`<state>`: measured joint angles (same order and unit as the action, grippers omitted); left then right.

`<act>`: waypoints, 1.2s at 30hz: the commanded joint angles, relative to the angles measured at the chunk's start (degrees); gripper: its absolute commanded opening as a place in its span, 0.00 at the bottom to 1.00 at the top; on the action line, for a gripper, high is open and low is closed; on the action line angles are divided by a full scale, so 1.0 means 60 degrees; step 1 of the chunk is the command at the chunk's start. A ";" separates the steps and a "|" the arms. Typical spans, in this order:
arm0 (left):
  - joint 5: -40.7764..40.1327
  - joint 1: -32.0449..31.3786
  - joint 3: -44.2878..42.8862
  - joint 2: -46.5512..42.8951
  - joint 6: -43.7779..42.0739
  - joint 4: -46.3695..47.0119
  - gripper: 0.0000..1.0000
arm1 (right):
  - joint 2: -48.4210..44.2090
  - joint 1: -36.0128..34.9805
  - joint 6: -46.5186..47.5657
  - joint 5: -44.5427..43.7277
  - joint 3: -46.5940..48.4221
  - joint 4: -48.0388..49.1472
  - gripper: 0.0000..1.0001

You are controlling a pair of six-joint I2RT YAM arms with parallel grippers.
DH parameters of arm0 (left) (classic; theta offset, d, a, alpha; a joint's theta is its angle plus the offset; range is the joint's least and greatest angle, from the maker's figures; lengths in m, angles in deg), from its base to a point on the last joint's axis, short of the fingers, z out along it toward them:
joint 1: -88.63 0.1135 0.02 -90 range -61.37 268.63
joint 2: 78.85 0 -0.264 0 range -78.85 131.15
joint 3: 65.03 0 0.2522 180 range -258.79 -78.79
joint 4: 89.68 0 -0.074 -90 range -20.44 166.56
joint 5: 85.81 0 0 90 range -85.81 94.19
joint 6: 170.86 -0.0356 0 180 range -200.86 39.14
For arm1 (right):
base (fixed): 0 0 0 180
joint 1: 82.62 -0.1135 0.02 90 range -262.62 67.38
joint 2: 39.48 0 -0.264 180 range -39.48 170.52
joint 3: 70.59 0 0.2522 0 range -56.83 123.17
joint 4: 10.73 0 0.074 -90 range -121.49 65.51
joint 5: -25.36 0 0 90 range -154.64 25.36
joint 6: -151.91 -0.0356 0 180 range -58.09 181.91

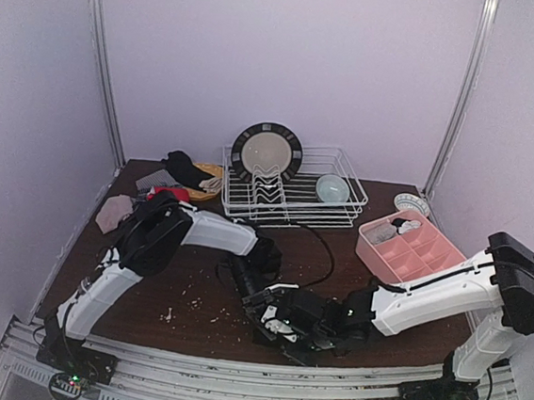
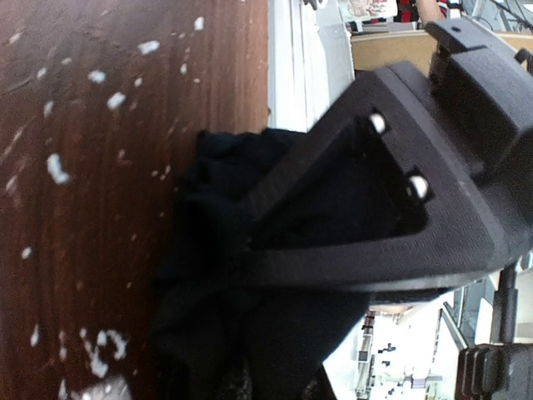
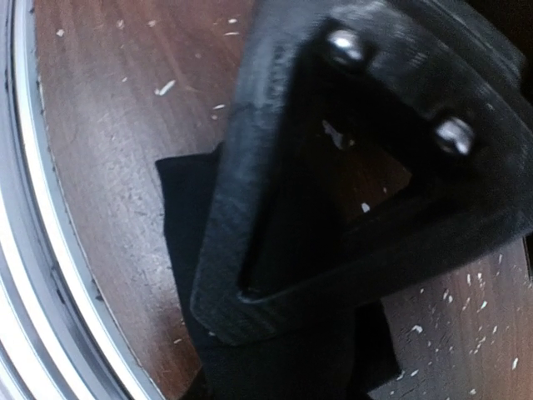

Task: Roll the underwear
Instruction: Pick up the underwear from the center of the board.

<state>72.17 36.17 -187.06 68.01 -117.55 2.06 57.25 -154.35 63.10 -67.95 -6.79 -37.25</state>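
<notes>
A black underwear [image 1: 287,340] lies at the table's near edge, in the middle. It shows as crumpled dark cloth in the left wrist view [image 2: 200,225] and as a flat dark patch in the right wrist view [image 3: 185,200]. My left gripper [image 1: 260,292] comes at it from the far side, and my right gripper [image 1: 280,322] from the right. Both sit tight together on the cloth. In each wrist view the cloth rises into the jaws, which look pinched on it. More underwear [image 1: 183,167] lies piled at the back left, with red [image 1: 169,193] and beige [image 1: 114,212] pieces.
A pink compartment tray [image 1: 433,244] stands at the right. A white wire dish rack [image 1: 291,200] with a plate [image 1: 267,151] and a bowl [image 1: 332,188] stands at the back. White crumbs [image 1: 191,301] dot the table. The metal front rail [image 3: 25,250] runs close by.
</notes>
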 commanded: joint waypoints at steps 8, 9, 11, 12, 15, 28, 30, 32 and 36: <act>-0.2449 0.0109 0.0530 -0.0631 0.0400 0.0617 0.32 | 0.0385 -0.0011 -0.1345 0.1053 -0.0821 -0.0693 0.00; -0.2466 0.0142 0.0593 -0.0879 0.0458 0.0690 0.53 | 0.0285 -0.0014 -0.1472 0.1081 -0.0917 -0.0644 0.00; -0.2619 0.0191 0.0666 -0.1347 0.0601 0.0772 0.97 | 0.0108 -0.0041 -0.1617 0.1107 -0.1038 -0.0575 0.00; -0.2735 0.0216 0.0695 -0.1513 0.0676 0.0795 0.98 | 0.0024 -0.0043 -0.1656 0.1127 -0.1072 -0.0558 0.00; -0.3060 0.0354 0.0842 -0.1972 0.0887 0.0887 0.98 | -0.0209 -0.0065 -0.1781 0.1062 -0.1177 -0.0564 0.00; -0.4190 0.1602 0.3214 -0.5283 0.3485 0.4723 0.98 | -0.2738 -0.0038 -0.2661 0.0778 -0.1703 -0.0943 0.00; -0.5431 0.1777 0.3865 -0.6091 0.4257 0.5832 0.98 | -0.3201 0.0128 -0.2948 0.0655 -0.1642 -0.1044 0.00; -0.6734 0.1914 0.4584 -0.6943 0.4965 0.6730 0.98 | -0.3682 0.0501 -0.3285 0.0569 -0.1453 -0.1234 0.00; -0.9418 0.1976 0.5972 -0.8987 0.6261 0.8227 0.98 | -0.4508 0.1690 -0.4024 0.0571 -0.1076 -0.1248 0.00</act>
<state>34.47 47.68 -157.55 23.99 -90.69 37.71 34.60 -149.91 44.65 -63.12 -16.06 -43.26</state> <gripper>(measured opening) 0.978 0.176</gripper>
